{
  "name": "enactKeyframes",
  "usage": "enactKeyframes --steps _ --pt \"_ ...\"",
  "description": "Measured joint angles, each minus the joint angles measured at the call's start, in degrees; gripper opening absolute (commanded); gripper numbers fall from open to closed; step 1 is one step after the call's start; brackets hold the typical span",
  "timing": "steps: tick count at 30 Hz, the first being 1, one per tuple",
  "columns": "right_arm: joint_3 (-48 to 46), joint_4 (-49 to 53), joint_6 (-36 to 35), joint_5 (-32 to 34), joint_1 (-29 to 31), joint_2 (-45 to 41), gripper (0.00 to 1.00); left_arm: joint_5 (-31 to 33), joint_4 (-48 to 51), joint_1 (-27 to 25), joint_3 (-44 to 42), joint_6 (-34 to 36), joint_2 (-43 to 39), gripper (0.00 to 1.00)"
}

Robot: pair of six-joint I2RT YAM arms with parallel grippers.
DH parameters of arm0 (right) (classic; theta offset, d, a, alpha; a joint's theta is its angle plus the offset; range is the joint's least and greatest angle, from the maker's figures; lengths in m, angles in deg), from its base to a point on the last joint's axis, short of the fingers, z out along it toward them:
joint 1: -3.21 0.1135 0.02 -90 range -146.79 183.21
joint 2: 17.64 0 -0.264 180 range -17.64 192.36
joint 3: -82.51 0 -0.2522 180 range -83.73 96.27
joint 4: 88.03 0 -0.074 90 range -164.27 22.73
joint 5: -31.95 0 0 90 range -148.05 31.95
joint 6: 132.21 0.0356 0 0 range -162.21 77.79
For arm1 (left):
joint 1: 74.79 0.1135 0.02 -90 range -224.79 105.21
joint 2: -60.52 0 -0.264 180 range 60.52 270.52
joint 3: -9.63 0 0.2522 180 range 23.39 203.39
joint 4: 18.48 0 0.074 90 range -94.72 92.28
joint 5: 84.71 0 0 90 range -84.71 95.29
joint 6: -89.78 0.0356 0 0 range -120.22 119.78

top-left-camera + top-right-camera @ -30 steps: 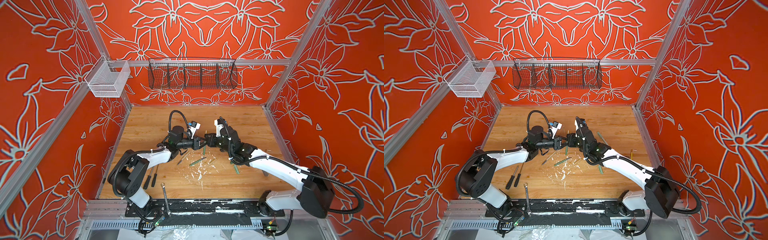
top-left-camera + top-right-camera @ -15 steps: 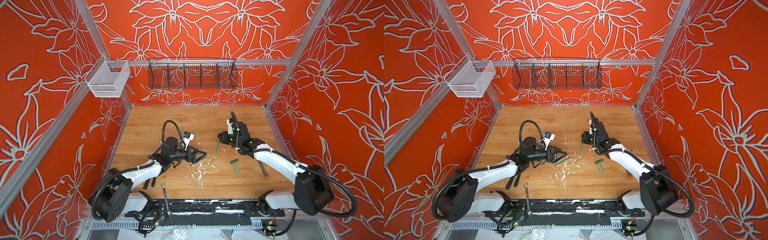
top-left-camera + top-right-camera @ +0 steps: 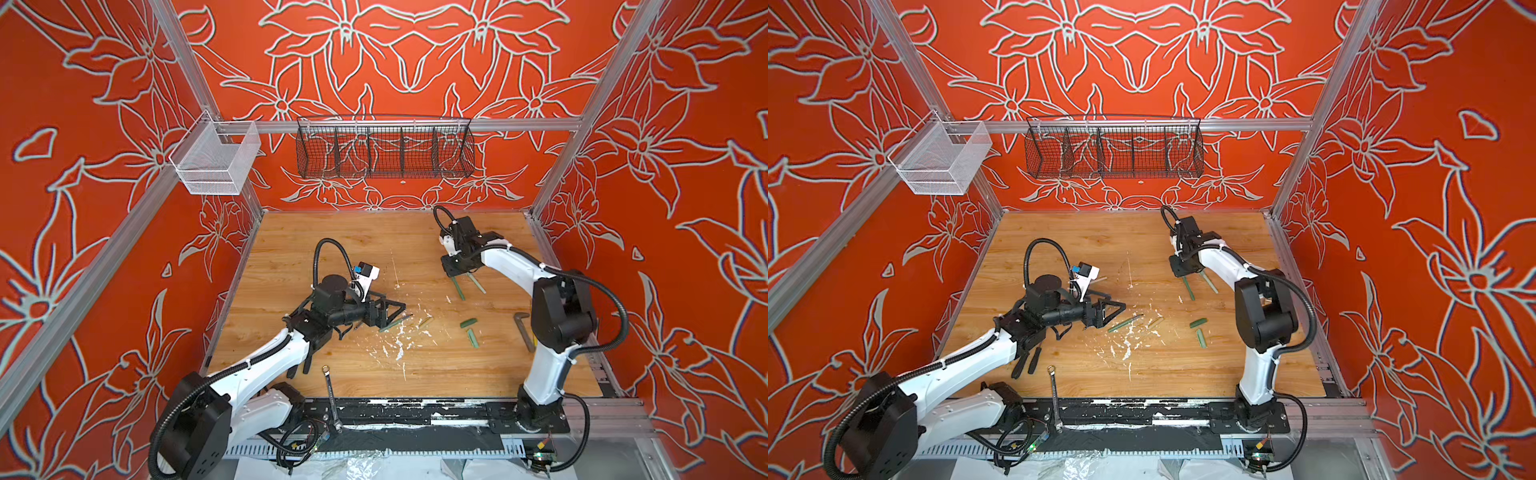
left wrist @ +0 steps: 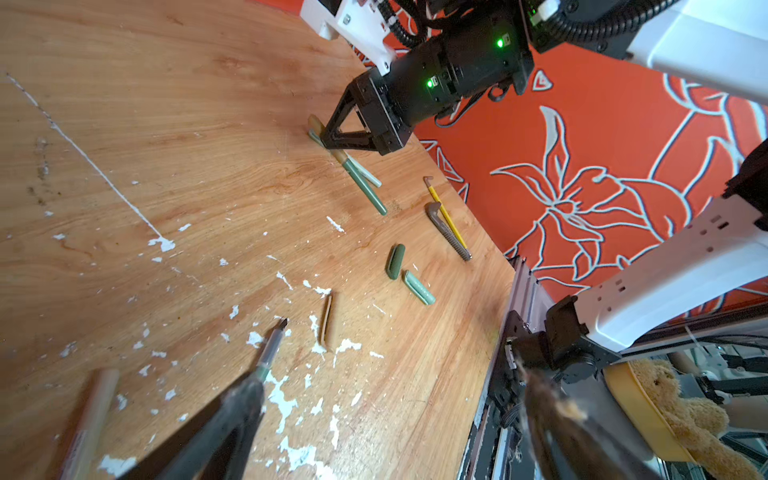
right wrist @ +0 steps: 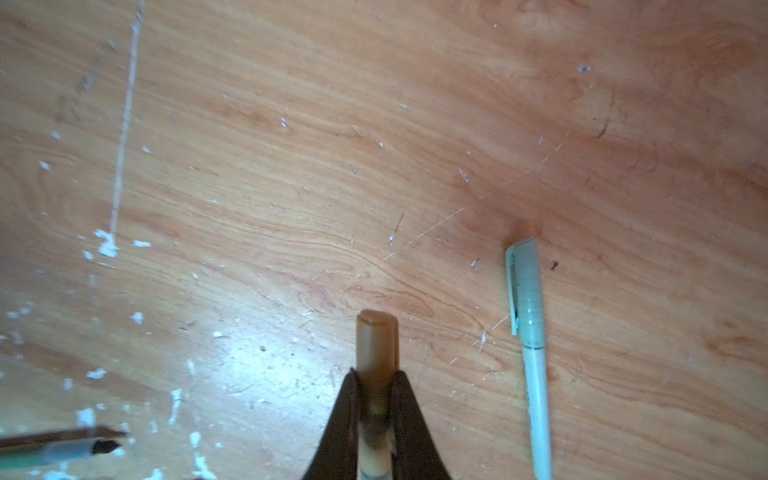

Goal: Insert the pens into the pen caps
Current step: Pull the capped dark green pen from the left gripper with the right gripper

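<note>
Presently the right end effector (image 5: pixel 376 376) is pinching a tan-capped pen (image 5: pixel 377 332) between pressed-together fingers. The cap is poking out past the tips, and the green barrel is trailing behind, low over the bench (image 3: pixel 332 249). A pale pen (image 5: pixel 528 299), also capped, is lying just beside it, and the two are running nearly parallel in both top views. Nearer the front edge, a dark cap (image 3: pixel 468 322) and a light cap (image 3: pixel 473 337) are lying close together, apart from any pen. To their left a beige cap (image 3: pixel 424 322) is sitting among white flecks (image 3: pixel 395 345). An uncapped pen (image 3: pixel 395 323), its metal tip bare, is lying near that cap. The left end effector (image 3: pixel 392 311) is hovering at its barrel end with jaws spread wide, gripping nothing; whether a finger is touching the barrel I cannot tell. Farther out, an angled key (image 3: pixel 523 330) is lying by the right arm, screwdrivers (image 3: pixel 300 365) are showing under the left arm, and a wrench (image 3: pixel 331 388) is crossing the front edge. A black basket (image 3: pixel 384 147) and a white basket (image 3: pixel 216 160) are hanging on the walls.
</note>
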State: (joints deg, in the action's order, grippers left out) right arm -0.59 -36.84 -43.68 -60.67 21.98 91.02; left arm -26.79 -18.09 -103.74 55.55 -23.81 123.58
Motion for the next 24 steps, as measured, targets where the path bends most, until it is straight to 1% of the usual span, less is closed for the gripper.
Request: enactKeyframes --steps 6,12,19,24 --pt "0.6 1.4 -6.5 5.9 0.0 4.6 0.0 1.0 1.8 0.0 0.0 0.6 -1.0 0.97" --pt "1.4 1.1 -10.9 11.0 -0.2 7.6 0.0 1.4 2.0 0.0 0.1 0.9 -1.1 0.97" --pt "3.1 -0.8 -12.4 15.3 -1.9 10.6 0.0 1.6 2.3 0.0 0.6 1.4 -1.0 0.97" --pt "4.4 -1.5 -12.4 17.0 -3.0 11.8 0.08 1.6 2.3 0.0 0.9 1.6 -0.1 0.97"
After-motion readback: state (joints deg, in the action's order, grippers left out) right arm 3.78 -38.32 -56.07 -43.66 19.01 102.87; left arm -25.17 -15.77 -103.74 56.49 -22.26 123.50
